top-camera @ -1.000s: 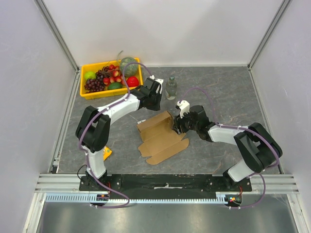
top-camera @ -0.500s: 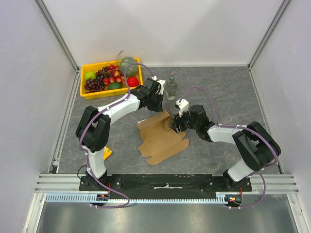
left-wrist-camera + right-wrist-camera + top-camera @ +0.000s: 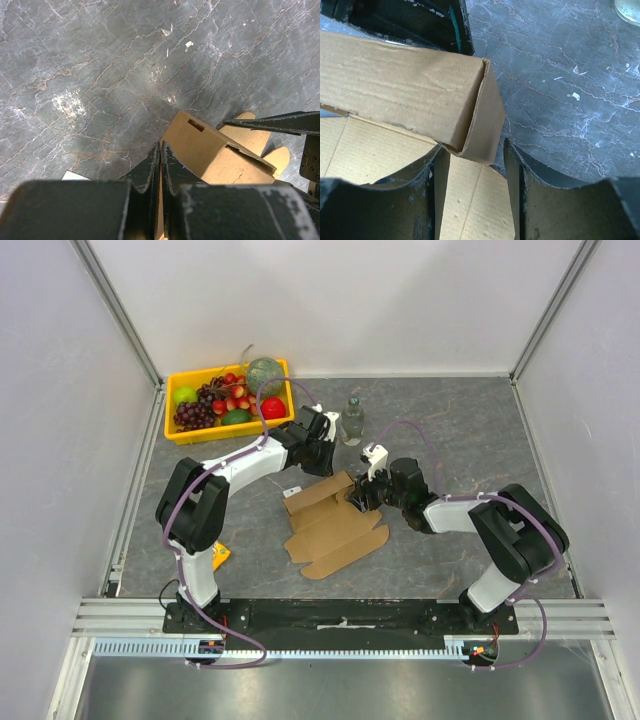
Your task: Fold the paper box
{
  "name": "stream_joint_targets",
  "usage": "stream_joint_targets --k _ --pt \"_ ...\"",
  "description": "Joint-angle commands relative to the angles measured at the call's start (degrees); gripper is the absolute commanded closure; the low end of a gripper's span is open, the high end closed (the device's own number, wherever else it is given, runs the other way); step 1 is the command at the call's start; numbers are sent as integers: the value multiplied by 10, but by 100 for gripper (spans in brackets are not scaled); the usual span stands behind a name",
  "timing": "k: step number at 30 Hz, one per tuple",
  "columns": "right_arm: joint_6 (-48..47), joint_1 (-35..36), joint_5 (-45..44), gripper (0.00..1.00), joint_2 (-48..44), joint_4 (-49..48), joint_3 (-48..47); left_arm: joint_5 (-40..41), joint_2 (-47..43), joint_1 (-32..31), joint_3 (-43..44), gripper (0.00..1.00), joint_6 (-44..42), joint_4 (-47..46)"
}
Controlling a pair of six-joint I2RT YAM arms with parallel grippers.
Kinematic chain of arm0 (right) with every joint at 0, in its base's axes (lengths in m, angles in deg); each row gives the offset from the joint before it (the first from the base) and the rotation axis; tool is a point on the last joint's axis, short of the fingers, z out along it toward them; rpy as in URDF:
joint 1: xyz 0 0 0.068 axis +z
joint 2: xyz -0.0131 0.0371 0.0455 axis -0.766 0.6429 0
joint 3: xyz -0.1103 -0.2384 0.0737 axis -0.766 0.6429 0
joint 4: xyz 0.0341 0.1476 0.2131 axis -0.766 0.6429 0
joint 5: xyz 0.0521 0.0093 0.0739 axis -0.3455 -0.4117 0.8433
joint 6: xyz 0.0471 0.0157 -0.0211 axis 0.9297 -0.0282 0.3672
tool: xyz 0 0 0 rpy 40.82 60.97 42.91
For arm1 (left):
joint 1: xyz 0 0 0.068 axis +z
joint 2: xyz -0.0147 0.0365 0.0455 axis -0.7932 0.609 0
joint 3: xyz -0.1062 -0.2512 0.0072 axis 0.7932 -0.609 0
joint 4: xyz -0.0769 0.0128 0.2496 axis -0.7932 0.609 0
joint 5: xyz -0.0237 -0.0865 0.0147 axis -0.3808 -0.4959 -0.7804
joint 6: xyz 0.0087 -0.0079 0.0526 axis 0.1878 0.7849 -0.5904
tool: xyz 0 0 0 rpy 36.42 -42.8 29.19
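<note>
The brown paper box lies as a partly folded sheet in the middle of the table, its far panel raised as a wall. My left gripper is at that wall's far side. In the left wrist view its fingers are pressed together on nothing, beside the cardboard wall. My right gripper is open at the wall's right end. In the right wrist view its jaws straddle the folded corner without pinching it.
A yellow tray of fruit stands at the back left. A clear bottle is just behind the grippers; its base shows in the right wrist view. A small yellow item lies near the left arm's base.
The far panel has risen from slanted to a more upright wall. My right gripper has moved slightly left and away, closer to the wall's end. The left gripper has shifted a little.
</note>
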Motion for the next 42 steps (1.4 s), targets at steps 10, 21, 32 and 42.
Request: stream_joint_targets --k 10,21,32,42 --pt "43 5 -47 49 19 -138 27 -36 -28 2 -29 93 7 -24" --pt "49 15 -89 53 28 -162 23 -76 -45 3 -61 94 36 -50" --pt "53 22 -72 57 59 -182 8 -98 -42 2 -79 94 52 -70" --pt "64 24 -82 67 73 -194 3 -104 -38 2 -79 94 56 -71"
